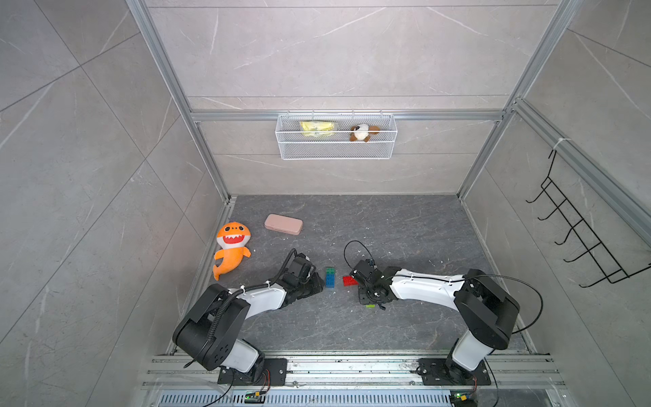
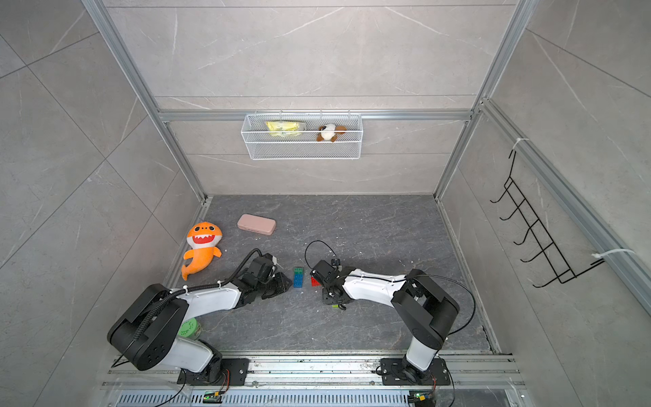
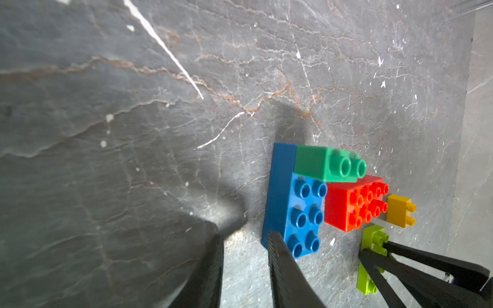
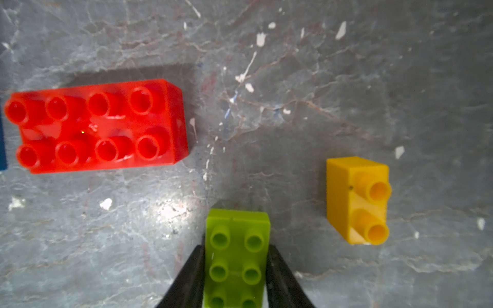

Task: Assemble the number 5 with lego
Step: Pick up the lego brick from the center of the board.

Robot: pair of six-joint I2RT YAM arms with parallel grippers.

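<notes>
The right gripper (image 4: 236, 250) clamps its black fingers on both long sides of the lime green studded plastic brick (image 4: 237, 226), which lies flat on the dark grey marbled tabletop (image 4: 320, 80) between the red eight-stud brick (image 4: 98, 125) and the small yellow two-stud brick (image 4: 354, 197). The left gripper (image 3: 245, 237) is slightly parted and empty, one tip at the end of the blue eight-stud brick (image 3: 301, 213), whose other end carries the small dark green brick (image 3: 320, 162)
</notes>
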